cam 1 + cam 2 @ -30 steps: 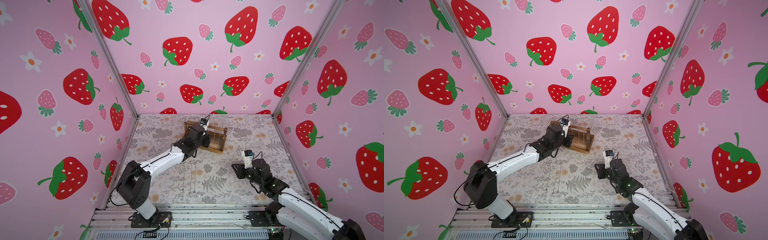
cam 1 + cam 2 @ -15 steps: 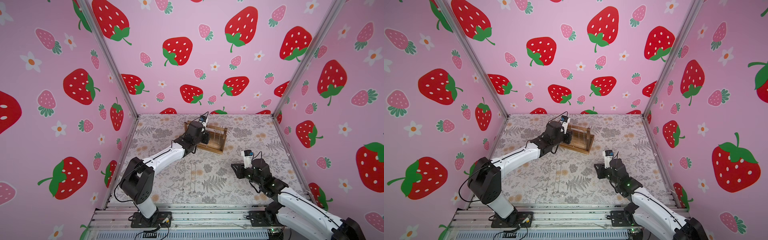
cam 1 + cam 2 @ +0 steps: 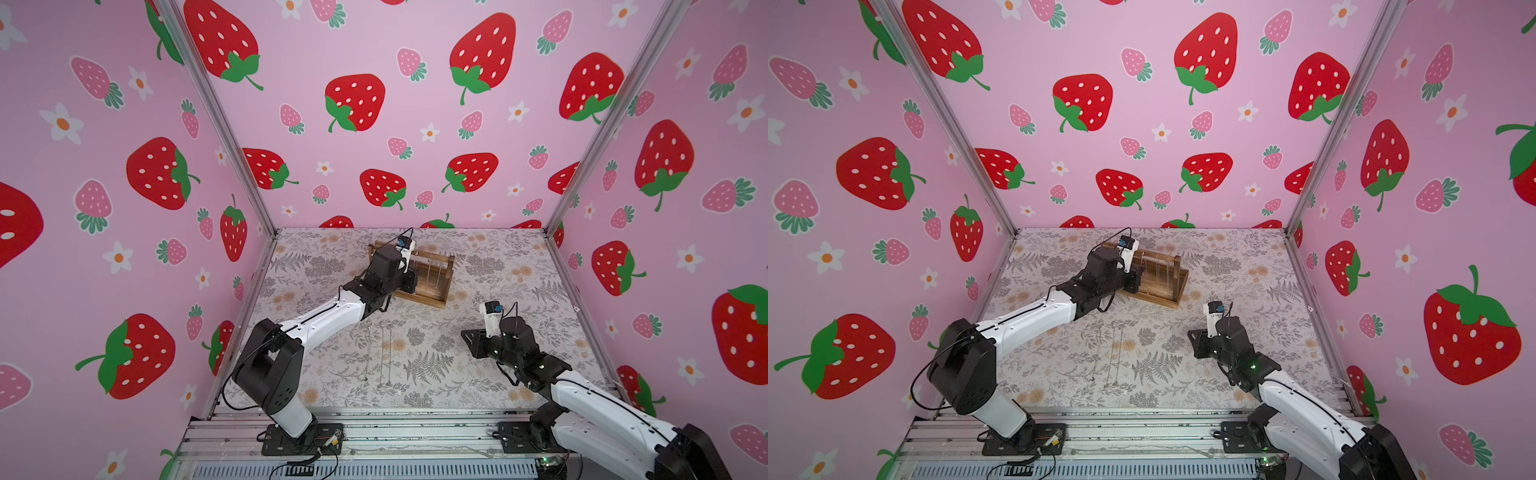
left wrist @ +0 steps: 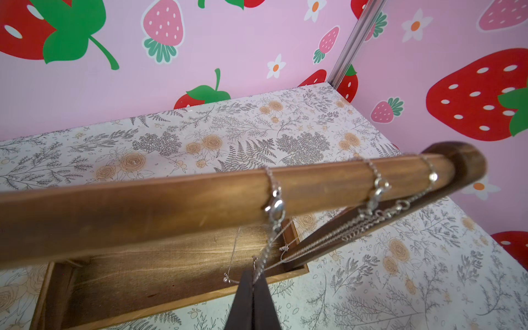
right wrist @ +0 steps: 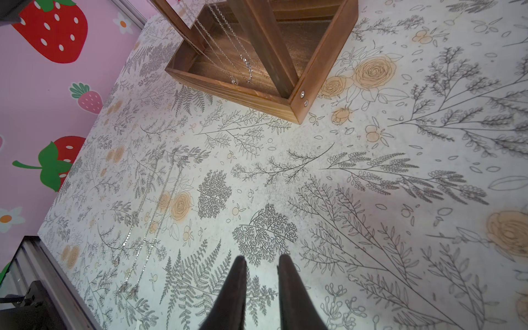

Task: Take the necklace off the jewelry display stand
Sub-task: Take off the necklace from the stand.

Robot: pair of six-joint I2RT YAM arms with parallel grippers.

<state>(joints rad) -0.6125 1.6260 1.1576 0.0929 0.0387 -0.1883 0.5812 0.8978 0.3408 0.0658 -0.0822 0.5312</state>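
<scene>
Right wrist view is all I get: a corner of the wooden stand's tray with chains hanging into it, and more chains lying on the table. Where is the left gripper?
Observer: The left gripper is at the jewelry display stand, jaws shut, near its top bar.
Operator: Is it holding anything?
Observer: It seems so: the necklace looped over that bar runs down into the closed tips.
Operator: How many hang on that bar?
Observer: Three: that one, a middle chain, and an end chain by the upright.
</scene>
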